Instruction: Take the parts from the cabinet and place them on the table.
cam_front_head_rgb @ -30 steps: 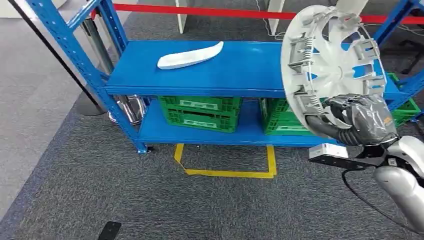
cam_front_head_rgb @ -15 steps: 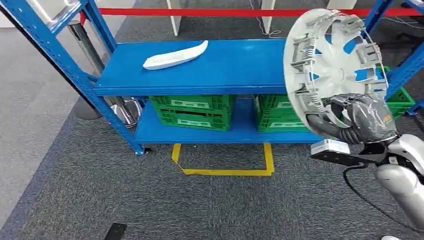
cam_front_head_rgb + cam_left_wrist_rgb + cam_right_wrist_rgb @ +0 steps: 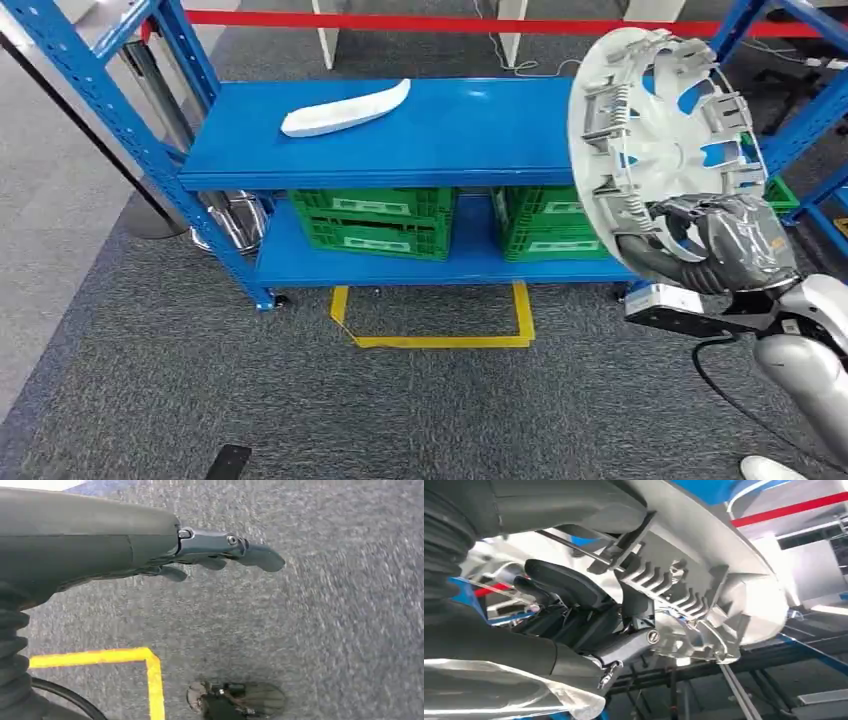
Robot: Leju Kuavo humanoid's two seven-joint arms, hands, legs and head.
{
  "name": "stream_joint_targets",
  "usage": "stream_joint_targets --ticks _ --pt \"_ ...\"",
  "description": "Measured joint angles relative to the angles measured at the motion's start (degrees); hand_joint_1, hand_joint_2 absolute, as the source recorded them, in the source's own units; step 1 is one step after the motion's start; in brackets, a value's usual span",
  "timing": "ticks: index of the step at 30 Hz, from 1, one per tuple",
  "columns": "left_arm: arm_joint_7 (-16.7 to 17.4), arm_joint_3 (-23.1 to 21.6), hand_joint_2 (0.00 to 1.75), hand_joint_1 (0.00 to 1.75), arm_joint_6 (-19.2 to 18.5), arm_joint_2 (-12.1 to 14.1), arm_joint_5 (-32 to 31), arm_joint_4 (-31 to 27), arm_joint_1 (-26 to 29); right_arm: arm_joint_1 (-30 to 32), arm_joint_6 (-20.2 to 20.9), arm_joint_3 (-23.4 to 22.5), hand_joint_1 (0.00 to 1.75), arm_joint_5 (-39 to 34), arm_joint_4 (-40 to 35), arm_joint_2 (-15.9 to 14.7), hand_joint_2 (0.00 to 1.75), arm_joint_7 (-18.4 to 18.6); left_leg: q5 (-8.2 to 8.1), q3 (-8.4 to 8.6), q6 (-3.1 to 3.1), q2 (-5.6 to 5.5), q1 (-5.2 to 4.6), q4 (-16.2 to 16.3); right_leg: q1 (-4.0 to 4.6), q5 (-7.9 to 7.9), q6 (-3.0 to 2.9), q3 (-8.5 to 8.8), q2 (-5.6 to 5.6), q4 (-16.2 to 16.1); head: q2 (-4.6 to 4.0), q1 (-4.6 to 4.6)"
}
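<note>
Silver-grey plastic wheel cover (image 3: pixel 665 130) gripped at its lower rim by right hand (image 3: pixel 715 245), upright before the blue metal shelf (image 3: pixel 450 130); left hand (image 3: pixel 220 555) empty, fingers extended; carry level, avoid uprights.

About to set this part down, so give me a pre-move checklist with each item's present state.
1. Right robot hand grips the wheel cover at its lower rim: ok.
2. Cover held clear of the shelf: ok.
3. Left robot hand free, over the carpet: ok.
4. Bare space on the shelf beside the white part: ok.
5. How firm the grip is: cannot tell.
6. Table in sight: not ok.
</note>
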Motion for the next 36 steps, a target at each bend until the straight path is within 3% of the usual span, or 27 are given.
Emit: stream_joint_targets --ticks 2,3,4,5,6,7,8,9,12,13,14,16,17,18,19,21,22,23,27,28,29,31,32,33,34,35,36 --pt "0.0 0.0 1.75 0.0 -0.02 -0.04 0.0 0.0 0.09 0.52 0.0 0.0 1.75 -0.02 0.0 -0.02 1.75 0.0 -0.02 -0.07 0.05 0.69 -0.15 0.06 -0.02 -3.05 0.42 -3.9 -0.11 8.42 0.0 -0.04" --pt "0.0 0.0 1.75 0.0 -0.02 -0.07 0.0 0.0 0.1 0.84 0.0 0.0 1.75 -0.02 0.02 -0.07 1.75 0.0 -0.03 -0.05 0.05 0.98 -0.17 0.08 -0.03 -2.75 0.49 -4.49 -0.14 9.57 0.0 -0.04" --pt "0.0 0.0 1.75 0.0 -0.02 -0.09 0.0 0.0 0.1 1.09 0.0 0.0 1.75 -0.02 0.0 -0.13 1.75 0.0 -0.03 0.01 0.05 1.28 -0.16 0.1 -0.03 -1.27 0.55 -3.68 -0.24 8.09 0.0 -0.04" --pt "0.0 0.0 1.75 0.0 -0.02 -0.09 0.0 0.0 0.05 1.18 0.0 0.0 1.75 -0.02 0.0 -0.22 1.75 0.0 -0.06 0.01 0.01 1.53 -0.16 0.18 -0.06 0.95 0.56 -1.92 -0.48 4.5 0.0 -0.04" --pt "0.0 0.0 1.75 0.0 -0.02 -0.11 0.0 0.0 0.01 1.17 -0.02 -0.04 1.75 -0.02 0.0 -0.33 1.75 0.09 -0.2 0.0 -0.13 1.8 -0.14 0.42 -0.06 3.84 0.51 1.08 -1.37 -1.42 0.0 -0.04" --pt "0.0 0.0 1.75 0.0 -0.02 -0.13 0.0 0.0 0.02 1.18 -0.02 -0.09 1.75 -0.04 -0.02 -0.46 1.75 0.11 -0.43 -0.05 -0.42 2.03 -0.21 0.72 -0.04 5.15 0.51 3.33 -2.86 -5.81 0.0 0.0" --pt "0.0 0.0 1.75 0.0 -0.02 -0.09 -0.02 0.0 0.01 1.1 -0.02 -0.09 1.75 -0.04 -0.04 -0.48 1.75 0.18 -0.71 -0.4 -0.81 2.16 -0.79 1.24 0.6 4.28 0.35 4.55 -3.93 -7.23 0.0 0.11" --pt "0.0 0.0 1.75 0.0 -0.02 -0.09 -0.02 0.0 0.07 1.19 -0.02 -0.13 1.75 -0.04 -0.24 -0.52 1.75 0.15 -0.62 -0.66 -0.96 2.41 -0.82 1.46 0.42 4.41 -0.55 4.16 -3.36 -7.15 0.02 -0.11" --pt "0.07 0.0 1.75 0.0 -0.02 -0.04 -0.2 0.0 0.17 2.38 -0.09 -0.39 1.75 -0.04 -0.53 -0.66 1.75 0.24 -0.69 -0.6 -1.27 3.47 -0.81 1.6 0.37 4.77 -1.28 3.88 -2.25 -7.27 0.0 -0.15" --pt "0.07 0.0 1.75 0.0 -0.02 -0.07 -0.2 0.0 0.13 2.81 -0.09 -0.59 1.75 -0.04 -0.83 -0.72 1.75 0.35 -1.63 -0.85 -1.69 2.86 -0.63 2.22 0.2 4.96 -1.67 3.95 -2.08 -7.37 0.0 -0.13" --pt "0.07 -0.02 1.75 0.0 -0.04 -0.07 -0.37 0.0 0.13 3.22 -0.11 -0.83 1.75 -0.04 -1.14 -0.81 1.75 0.39 -3.7 -1.66 -2.11 1.8 -0.49 4.64 0.15 5.03 -1.98 3.9 -1.77 -7.37 0.0 -0.39" --pt "0.07 0.0 1.75 0.0 -0.07 -0.07 -0.39 0.0 0.23 3.87 -0.15 -1.01 1.75 -0.06 -1.49 -0.81 1.75 0.39 -8.44 -5.1 -2.54 1.1 -0.18 13.69 0.15 5.09 -2.19 3.79 -1.02 -7.35 0.0 -0.37" --pt "0.07 0.0 1.75 0.0 -0.07 -0.07 -0.39 0.0 0.31 4.2 -0.17 -1.09 1.75 -0.06 -1.57 -0.81 1.75 0.39 -10.01 -6.76 -2.62 1.07 -0.14 17.94 0.16 5.13 -2.26 3.76 -0.62 -7.34 0.0 -0.37" --pt "0.07 0.0 1.75 0.0 -0.09 -0.07 -0.42 0.0 0.38 4.42 -0.17 -1.11 1.75 -0.04 -1.57 -0.81 1.75 0.37 -10.19 -7.36 -2.64 1.03 -0.13 19.66 0.16 5.16 -2.28 3.76 -0.13 -7.34 0.0 -0.39" --pt "0.07 0.0 1.75 0.0 -0.15 -0.07 -0.44 0.0 0.41 4.58 -0.17 -1.18 1.75 -0.04 -1.6 -0.81 1.75 0.37 -9.04 -6.81 -2.58 0.98 -0.1 18.78 0.16 5.18 -2.31 3.77 0.32 -7.34 0.0 -0.39" --pt "0.07 -0.02 1.75 0.0 -0.2 -0.07 -0.44 0.0 0.38 4.88 -0.17 -1.44 1.75 -0.06 -1.84 -0.83 1.75 0.39 -4.1 -3.02 -2.13 0.53 -0.03 10.68 0.16 5.25 -2.23 3.83 1.31 -7.32 0.0 -0.35" --pt "0.07 -0.02 1.75 0.0 -0.2 -0.04 -0.44 0.0 0.38 4.92 -0.17 -1.51 1.75 -0.06 -2.03 -0.83 1.75 0.39 -1.66 -0.69 -1.86 -0.71 0.01 5.66 0.12 5.29 -2.15 3.87 1.79 -7.32 0.0 -0.39" --pt "0.07 -0.02 1.75 0.0 -0.2 0.02 -0.44 0.0 0.4 4.9 -0.17 -1.51 1.75 -0.06 -2.08 -0.83 1.75 0.39 -1.61 0.67 -1.5 -3.5 0.15 3.12 0.13 5.43 -1.91 3.63 2.23 -7.29 0.0 -0.28" --pt "0.07 -0.07 1.75 0.0 -0.39 0.0 -0.55 0.0 0.32 5.21 -0.26 -1.84 1.75 -0.02 -2.43 -1.18 1.75 0.35 -1.78 0.55 -1.14 -1.98 0.01 1.56 -0.13 6.39 -0.35 2.47 3.95 -7.53 0.0 -0.39" --pt "0.07 -0.07 1.75 0.0 -0.48 -0.02 -0.61 0.0 0.29 5.38 -0.26 -1.95 1.75 -0.02 -2.47 -1.38 1.75 0.35 -1.32 0.81 -0.6 -1.16 0.46 0.67 -0.28 5.8 -0.21 1.82 3.43 -7.06 0.0 -0.37" --pt "0.07 -0.09 1.75 0.0 -0.52 0.0 -0.63 0.0 0.24 5.42 -0.26 -2.01 1.75 -0.06 -2.49 -1.55 1.75 0.35 -1.15 0.88 -0.33 -0.74 0.32 0.48 0.01 4.57 -0.06 1.13 1.56 -5.72 0.0 -0.12" --pt "0.07 -0.09 1.75 0.0 -0.57 0.0 -0.7 0.0 0.25 5.37 -0.28 -1.99 1.75 0.0 -2.51 -1.57 1.75 0.33 -1.08 0.67 -0.05 0.28 0.08 0.53 -0.02 0.21 0.22 -2.46 0.09 2.61 0.0 0.2" --pt "0.07 -0.09 1.75 0.0 -0.57 0.0 -0.7 0.0 0.3 5.49 -0.28 -1.99 1.75 0.02 -2.51 -1.57 1.75 0.31 -1.08 0.59 -0.01 0.87 -0.06 0.54 -0.05 -1.38 0.34 -4.29 -0.13 6.73 0.0 0.22" --pt "0.07 -0.09 1.75 0.0 -0.57 0.02 -0.7 0.0 0.33 5.58 -0.28 -1.99 1.75 0.02 -2.51 -1.57 1.75 0.33 -1.07 0.54 0.04 1.45 -0.16 0.57 -0.05 -1.99 0.45 -5.4 -0.22 9.35 0.0 0.2" --pt "0.07 -0.09 1.75 0.0 -0.57 0.02 -0.7 0.0 0.35 5.7 -0.28 -1.99 1.75 0.05 -2.51 -1.57 1.75 0.33 -1.07 0.56 0.04 2.03 -0.24 0.58 -0.05 -1.26 0.48 -5.16 -0.31 9.13 0.0 0.24" --pt "0.07 -0.09 1.75 0.0 -0.59 0.02 -0.7 0.0 0.32 5.76 -0.28 -1.99 1.75 0.05 -2.51 -1.57 1.75 0.33 -1.08 0.58 0.04 2.57 -0.29 0.6 -0.04 0.59 0.44 -3.56 -0.45 6.42 0.0 0.2" --pt "0.07 -0.09 1.75 0.0 -0.63 0.0 -0.72 0.0 0.24 5.78 -0.28 -2.01 1.75 0.07 -2.54 -1.57 1.75 0.33 -1.14 0.6 -0.01 3.08 -0.3 0.69 -0.03 3.01 0.35 -0.85 -0.95 1.54 0.0 0.22"
